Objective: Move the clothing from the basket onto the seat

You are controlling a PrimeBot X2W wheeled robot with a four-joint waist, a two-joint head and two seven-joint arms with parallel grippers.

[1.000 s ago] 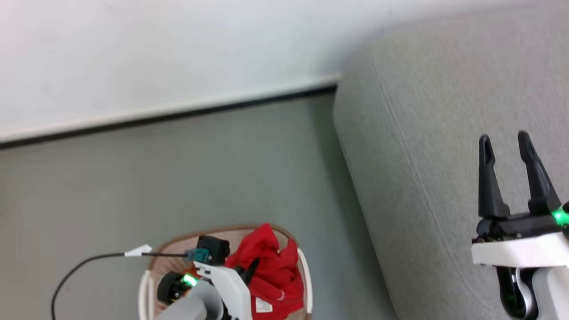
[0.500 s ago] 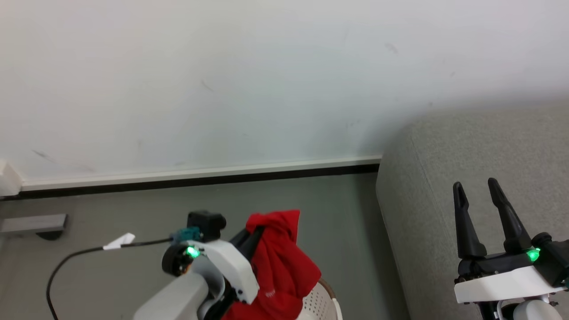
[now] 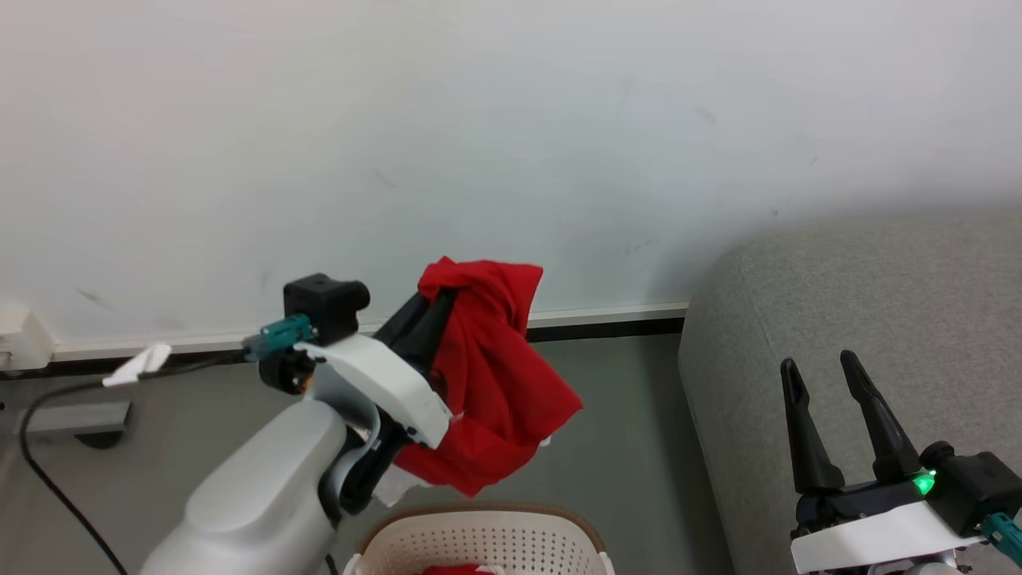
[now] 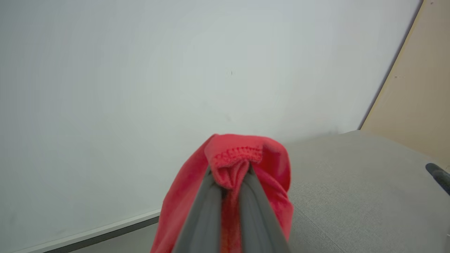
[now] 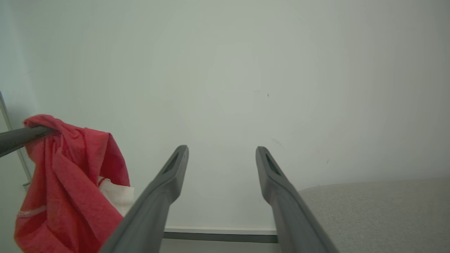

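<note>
The left tool is clamped on a red garment, which hangs from its fingers in the air above the basket, in front of the wall. A bit of red cloth shows inside the basket. The right tool is empty, jaws apart, over the grey seat, to the right of the basket.
</note>
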